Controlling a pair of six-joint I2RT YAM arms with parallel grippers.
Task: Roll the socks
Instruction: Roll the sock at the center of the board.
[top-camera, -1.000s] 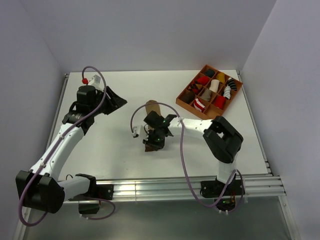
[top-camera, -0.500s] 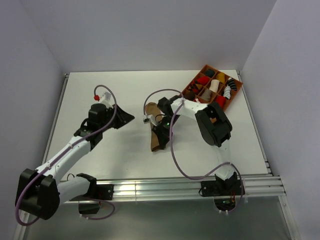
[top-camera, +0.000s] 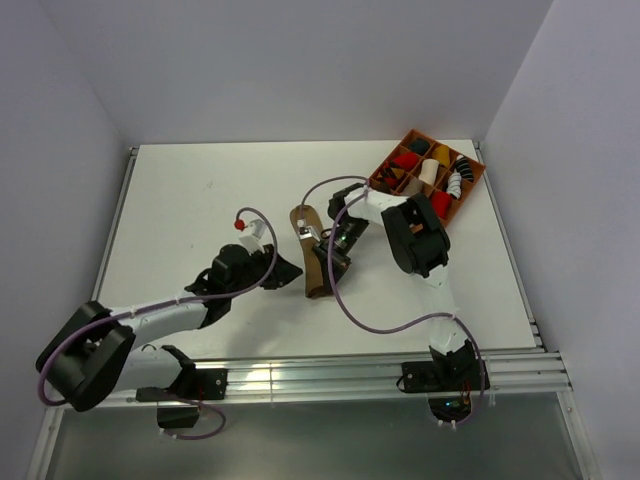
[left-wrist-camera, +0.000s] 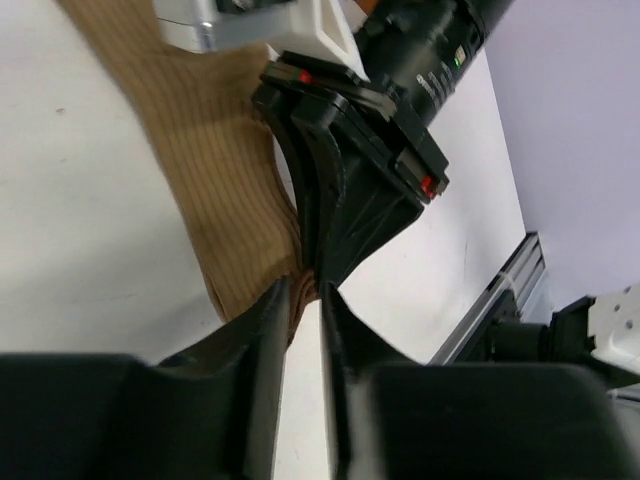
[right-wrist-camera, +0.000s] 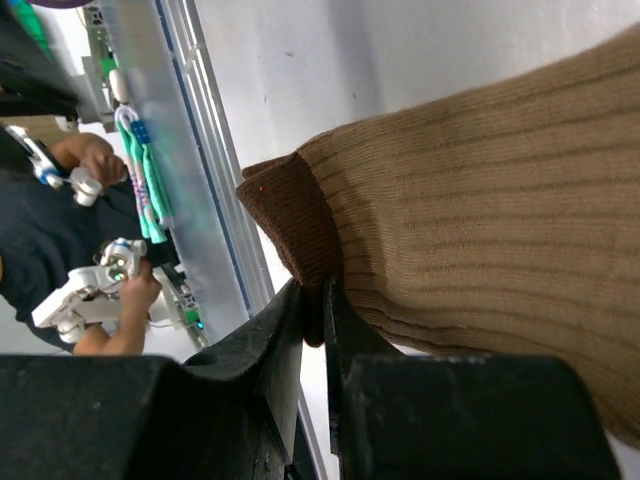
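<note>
Your tan-brown ribbed knit sock (top-camera: 316, 280) lay stretched flat, long and narrow, at the centre of the smooth white table (top-camera: 200, 200) in the overhead view. Your right gripper (right-wrist-camera: 312, 300) was clenched on a fold of its darker brown cuff, with the soft fabric bunched between the hard black fingers. Your left gripper (left-wrist-camera: 303, 300), low in its wrist view, had its fingers close together at the sock's edge. You could not tell there whether they pinched the cloth.
</note>
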